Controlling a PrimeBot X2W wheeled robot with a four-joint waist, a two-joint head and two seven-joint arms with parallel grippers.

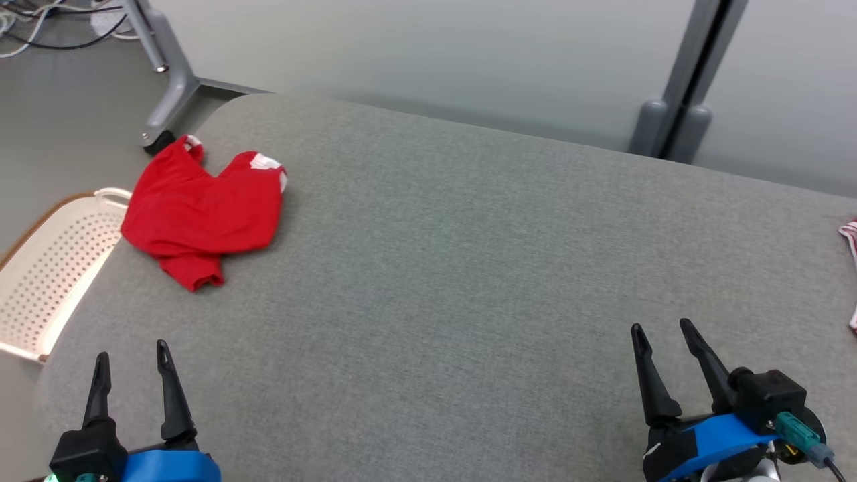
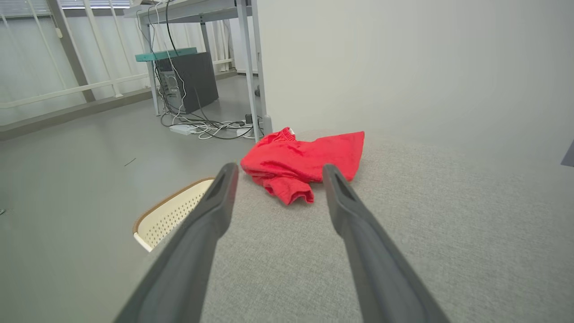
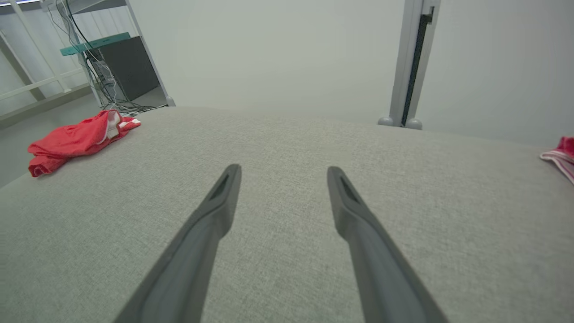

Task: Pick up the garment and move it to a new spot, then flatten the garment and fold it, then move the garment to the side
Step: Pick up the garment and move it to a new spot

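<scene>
The garment (image 1: 201, 214), red and rumpled, is lying near the far left corner of the grey tabletop (image 1: 469, 268), well apart from both pincers. The left pincer (image 1: 132, 353) is hovering at the near left with its fingers spread and nothing between them. The right pincer (image 1: 661, 327) is doing likewise at the near right. Judging by the bunched cloth, nothing is looking finished: lifting, flattening, folding and setting aside are all waiting. Beyond the pincers, the middle of the tabletop is offering wide room for spreading. The garment is sitting right at the left edge, just above a perforated basket (image 1: 53, 268), and a striped cloth (image 1: 850, 241) is peeking in at the right edge.
</scene>
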